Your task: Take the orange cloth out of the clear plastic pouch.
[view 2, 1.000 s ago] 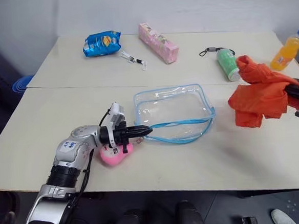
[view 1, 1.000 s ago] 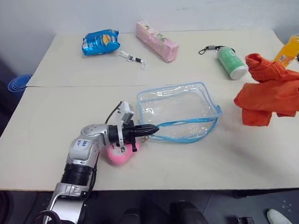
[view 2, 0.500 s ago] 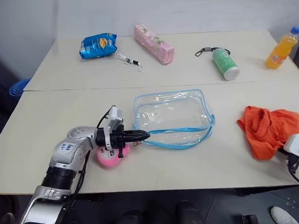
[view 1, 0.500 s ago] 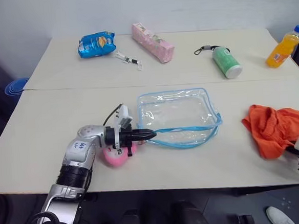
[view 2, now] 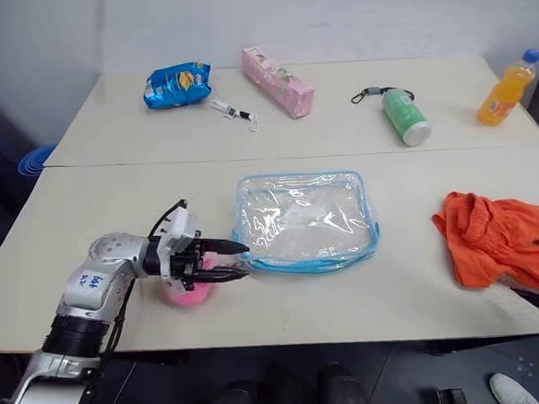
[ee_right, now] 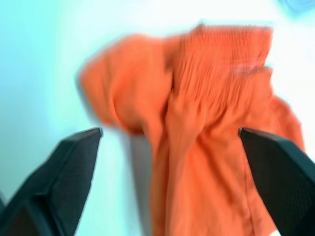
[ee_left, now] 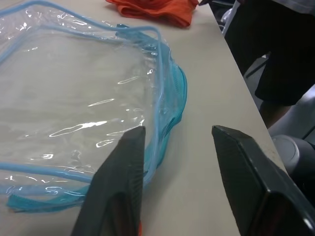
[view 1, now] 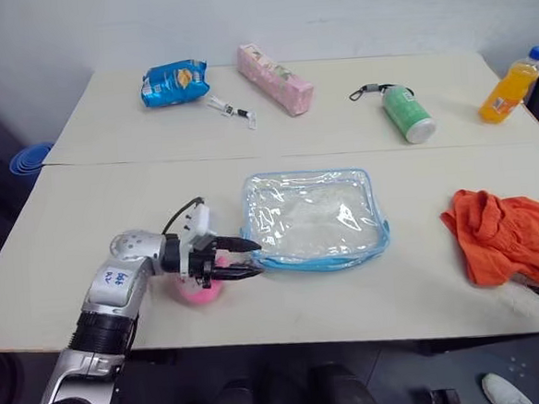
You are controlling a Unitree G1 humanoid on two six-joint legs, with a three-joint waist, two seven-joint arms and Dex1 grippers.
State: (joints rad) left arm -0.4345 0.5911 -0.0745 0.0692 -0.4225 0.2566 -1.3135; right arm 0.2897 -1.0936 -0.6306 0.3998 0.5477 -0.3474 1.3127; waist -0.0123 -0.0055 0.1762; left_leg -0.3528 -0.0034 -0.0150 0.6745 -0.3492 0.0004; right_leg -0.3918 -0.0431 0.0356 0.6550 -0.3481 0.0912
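Note:
The orange cloth point(view 1: 501, 235) lies crumpled on the table at the right, outside the clear plastic pouch point(view 1: 315, 219). The pouch lies flat and empty mid-table, its blue zipper trim along the near edge. My left gripper point(view 1: 247, 259) is open just left of the pouch's near left corner, holding nothing. It hovers over the pink plush charm point(view 1: 198, 290). In the left wrist view the pouch point(ee_left: 74, 98) lies past my fingers point(ee_left: 129, 162). My right gripper point(view 2: 526, 267) is open at the cloth's near right edge. In the right wrist view the cloth point(ee_right: 206, 98) lies beyond the wide-apart fingers point(ee_right: 74, 157).
Along the far side of the table lie a blue snack bag point(view 1: 178, 79), a small keychain point(view 1: 232, 108), a pink packet point(view 1: 275, 77), a green bottle point(view 1: 407, 111) and an orange drink bottle point(view 1: 509, 88). A blue object point(view 1: 26, 159) sits on the floor beyond the table's left edge.
The right gripper brought the cloth down onto the table, let go and drew back. The left gripper opened, released the pouch's edge and backed off leftward; the pouch settled flat.

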